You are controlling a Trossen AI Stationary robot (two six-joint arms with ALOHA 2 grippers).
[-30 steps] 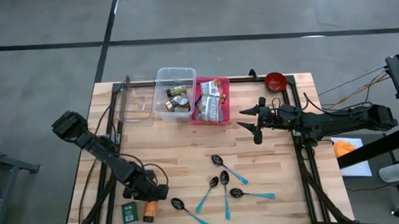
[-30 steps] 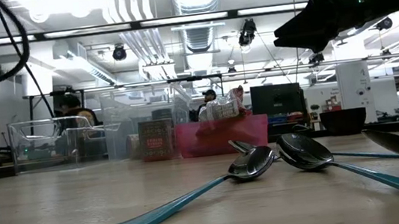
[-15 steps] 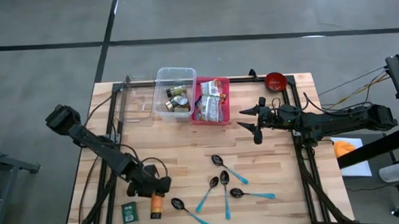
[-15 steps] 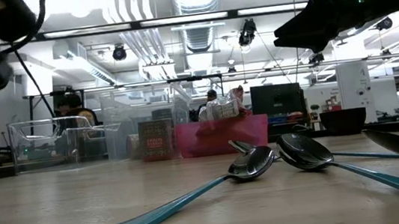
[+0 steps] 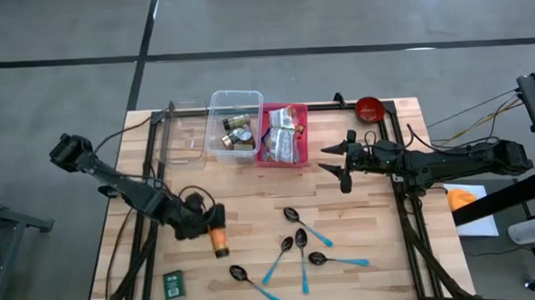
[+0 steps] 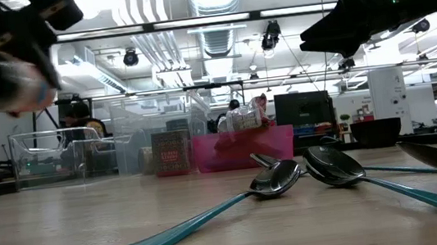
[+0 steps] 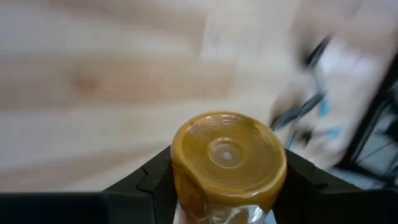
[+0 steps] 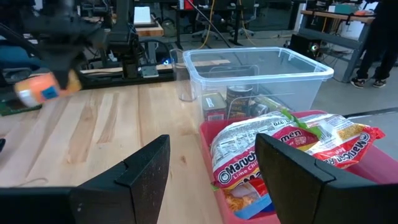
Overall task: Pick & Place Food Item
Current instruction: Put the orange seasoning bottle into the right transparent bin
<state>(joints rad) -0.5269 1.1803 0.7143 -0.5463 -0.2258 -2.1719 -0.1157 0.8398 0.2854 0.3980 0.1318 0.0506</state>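
The left gripper (image 5: pixel 209 227) hangs above the wooden surface (image 5: pixel 252 205) at about seven o'clock from its middle, its jaws clamped on an orange-capped jar (image 5: pixel 219 241) that is lifted off the wood. At twelve o'clock sit a clear bin (image 5: pixel 234 124) and a pink bin (image 5: pixel 283 136) holding noodle packets. The right gripper (image 5: pixel 337 162) waits at three o'clock, jaws apart and empty. Teal spoons (image 5: pixel 299 244) lie at five o'clock, a green packet (image 5: pixel 173 283) at seven.
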